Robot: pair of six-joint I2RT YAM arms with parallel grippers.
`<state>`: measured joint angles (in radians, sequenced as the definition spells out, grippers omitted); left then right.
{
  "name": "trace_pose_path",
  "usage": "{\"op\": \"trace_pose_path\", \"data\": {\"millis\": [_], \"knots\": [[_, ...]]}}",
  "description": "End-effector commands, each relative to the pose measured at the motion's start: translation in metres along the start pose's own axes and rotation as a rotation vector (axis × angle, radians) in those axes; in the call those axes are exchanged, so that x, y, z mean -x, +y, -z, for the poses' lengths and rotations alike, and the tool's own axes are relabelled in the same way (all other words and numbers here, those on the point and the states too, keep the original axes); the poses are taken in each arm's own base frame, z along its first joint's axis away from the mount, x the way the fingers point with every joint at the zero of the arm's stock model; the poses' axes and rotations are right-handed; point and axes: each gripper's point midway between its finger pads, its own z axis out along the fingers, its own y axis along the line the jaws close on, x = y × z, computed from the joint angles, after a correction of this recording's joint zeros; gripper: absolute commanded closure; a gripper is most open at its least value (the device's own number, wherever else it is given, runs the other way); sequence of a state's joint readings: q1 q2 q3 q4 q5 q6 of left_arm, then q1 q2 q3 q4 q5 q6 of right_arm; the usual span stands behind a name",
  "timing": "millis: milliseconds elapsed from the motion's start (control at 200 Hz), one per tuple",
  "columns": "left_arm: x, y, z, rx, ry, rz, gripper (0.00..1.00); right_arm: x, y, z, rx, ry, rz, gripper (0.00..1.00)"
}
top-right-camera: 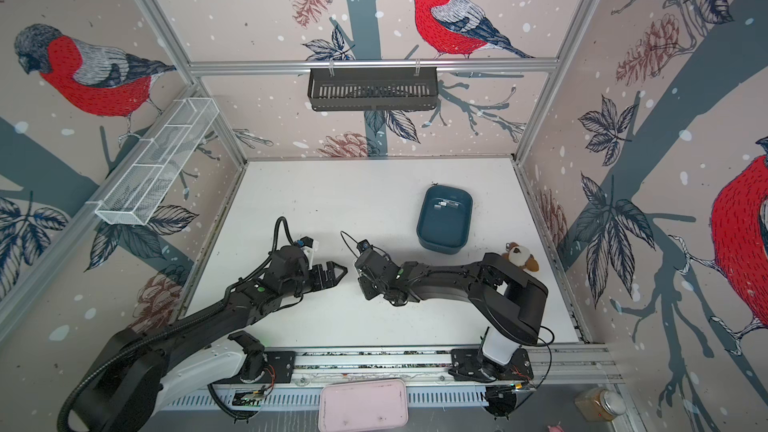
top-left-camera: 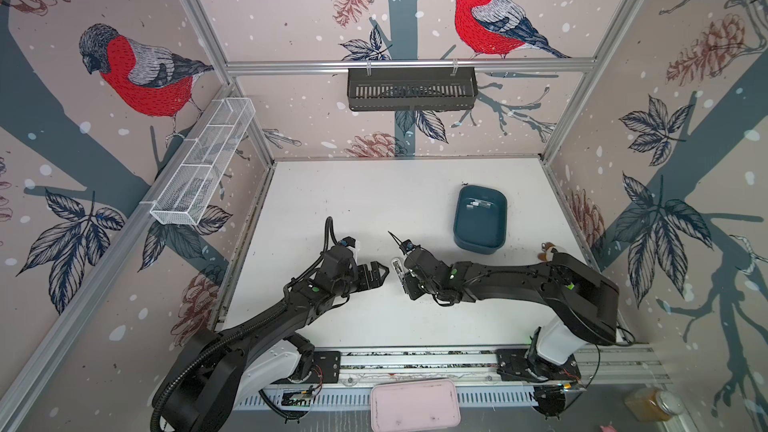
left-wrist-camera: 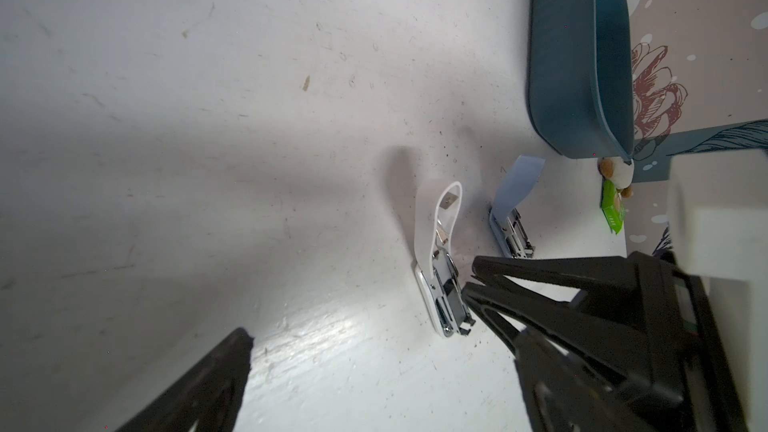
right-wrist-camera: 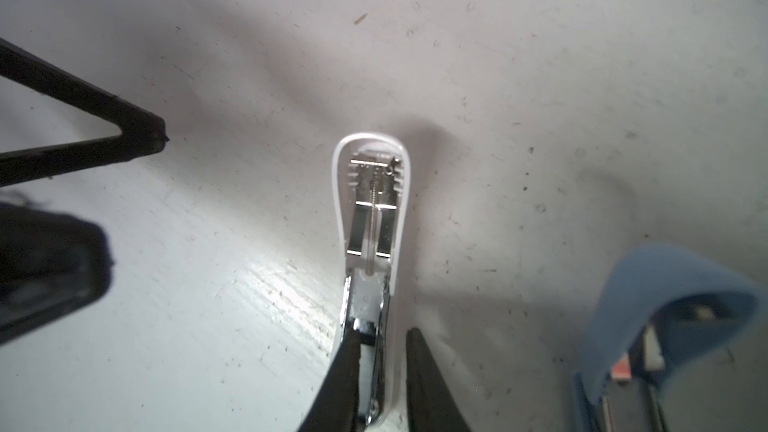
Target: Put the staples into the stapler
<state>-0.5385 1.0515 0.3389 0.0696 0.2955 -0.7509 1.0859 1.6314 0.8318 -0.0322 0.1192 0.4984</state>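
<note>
A white stapler (right-wrist-camera: 372,209) lies on the table with its lid swung up, showing the chrome magazine and spring. My right gripper (right-wrist-camera: 384,338) is part shut at the end away from the lid, one fingertip over the chrome channel and the other beside the stapler. In a top view the stapler (top-left-camera: 397,268) pokes out beside that gripper (top-left-camera: 402,278). My left gripper (top-left-camera: 382,276) hangs wide open just left of it, empty; its tip (right-wrist-camera: 137,135) shows in the right wrist view. The staples (top-left-camera: 476,205) are small silvery strips in the blue tray (top-left-camera: 461,238).
A blue stapler (left-wrist-camera: 511,218), lid also up, lies close beside the white stapler (left-wrist-camera: 440,276). A plush toy (top-right-camera: 521,257) sits by the right wall. A pink tray (top-left-camera: 415,405) lies in front of the arm rail. A black basket (top-left-camera: 411,89) and a white wire basket (top-left-camera: 203,160) hang on the walls.
</note>
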Motion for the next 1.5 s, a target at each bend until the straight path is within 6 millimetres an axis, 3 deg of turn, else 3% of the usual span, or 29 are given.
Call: {"op": "trace_pose_path", "data": {"millis": [0,120,335,625,741,996,1311,1496], "knots": [[0.008,-0.021,0.001,-0.086,-0.006,-0.038,0.02,0.013,0.000,0.013,0.000,-0.056,-0.014,0.77],[0.008,-0.046,0.001,-0.180,0.038,-0.113,0.02,0.020,-0.010,0.038,-0.018,-0.127,-0.058,0.77],[0.020,-0.084,0.000,-0.229,0.040,-0.218,0.02,0.012,-0.041,0.081,-0.038,-0.212,-0.182,0.77],[0.031,-0.115,-0.022,-0.279,0.039,-0.265,0.02,-0.014,-0.078,0.107,-0.099,-0.245,-0.273,0.75],[0.035,-0.119,-0.037,-0.262,0.053,-0.285,0.02,-0.030,-0.089,0.106,-0.112,-0.223,-0.330,0.74],[0.045,-0.129,-0.062,-0.263,0.074,-0.356,0.02,-0.054,-0.087,0.096,-0.019,-0.198,-0.413,0.77],[0.034,-0.131,-0.098,-0.285,0.174,-0.349,0.02,-0.042,-0.079,0.084,0.093,-0.203,-0.484,0.76],[0.022,-0.136,-0.099,-0.339,0.220,-0.349,0.03,-0.033,-0.076,0.072,0.098,-0.176,-0.542,0.77]]}}
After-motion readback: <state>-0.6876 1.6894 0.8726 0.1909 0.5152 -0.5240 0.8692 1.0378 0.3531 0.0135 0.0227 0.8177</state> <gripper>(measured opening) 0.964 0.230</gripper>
